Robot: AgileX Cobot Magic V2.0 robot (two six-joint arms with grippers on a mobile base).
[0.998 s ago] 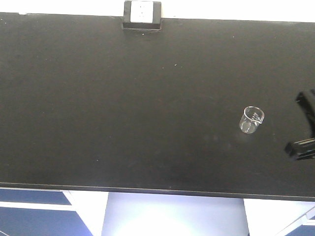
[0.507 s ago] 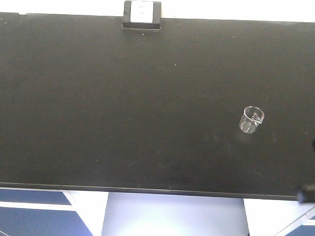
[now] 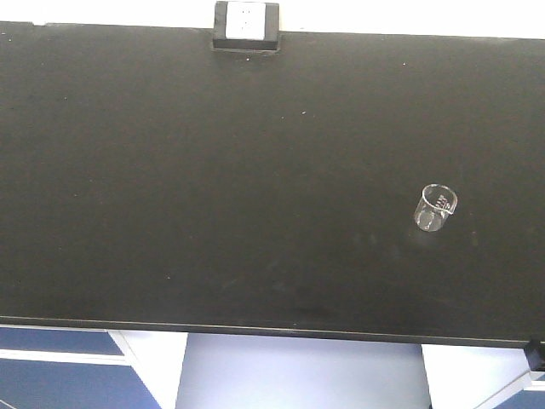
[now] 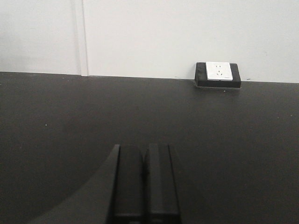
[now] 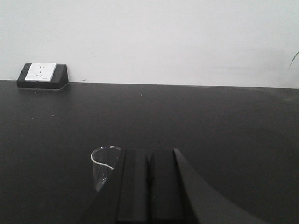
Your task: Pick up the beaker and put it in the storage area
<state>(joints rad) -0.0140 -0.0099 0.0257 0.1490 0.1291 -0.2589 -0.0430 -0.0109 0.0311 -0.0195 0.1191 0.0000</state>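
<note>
A plain white wall (image 5: 187,42) backs a wide matte black counter (image 3: 213,187), which serves as the storage area. A dark-framed white socket box (image 3: 246,25) sits at the counter's rear edge; it bears no legible text. The beaker (image 3: 435,207) stands upright on the counter toward the right side, well apart from the socket box. Faint white printed markings show on its glass wall, too small to read. In the right wrist view, the right end effector (image 5: 149,186) has its two fingers pressed together with nothing between them; the beaker (image 5: 103,170) stands just left of them, with contact not determinable. The left end effector (image 4: 144,184) is likewise fully closed and holds nothing, positioned above bare counter.
</note>
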